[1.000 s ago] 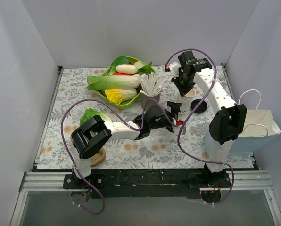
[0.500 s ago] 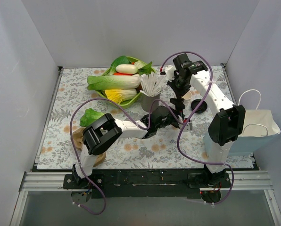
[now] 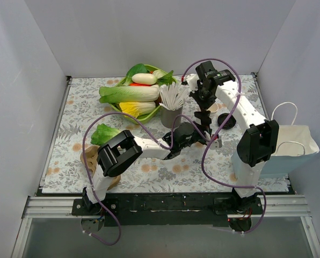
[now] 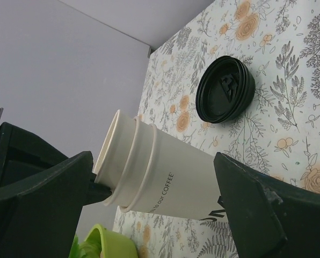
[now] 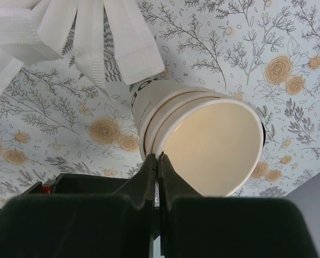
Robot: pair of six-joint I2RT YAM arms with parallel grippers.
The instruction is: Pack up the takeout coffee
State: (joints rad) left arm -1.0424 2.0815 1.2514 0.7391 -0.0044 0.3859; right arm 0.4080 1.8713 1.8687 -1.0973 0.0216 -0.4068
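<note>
— Cream-white, that paper cup [image 4: 173, 180]: where does it stand?
— On the far right part of the flowered mat [image 3: 165, 172], upright, between the grey cup [image 3: 171, 115] of white straws [image 5: 68, 32] and the black lid [image 4: 225, 90]. The lid lies just beside it, not touching.
— Who has hold of it?
— The right gripper [image 5: 159, 159] is clenched on its rim. The left gripper [image 4: 153, 166] is released, jaws spread wide with the cup between them. I cannot tell whether either finger touches it.
— Room to move?
— It is tight on the straw side. Bare mat lies open toward the near edge and the left. The paper bag [image 3: 289, 148] stands at the table's right edge, and white walls [image 3: 149, 37] close in on three sides.
— Counts?
— Three rims show, one inside another, so it is a nested stack. The lid looks stacked too, but how many I cannot tell. There is one bag and one green bowl [image 3: 147, 119] of vegetables at the back.
— Any writing?
— Dark letters on the outer cup's side read "to our COFFEE". More print near its base is cut off by a finger.
</note>
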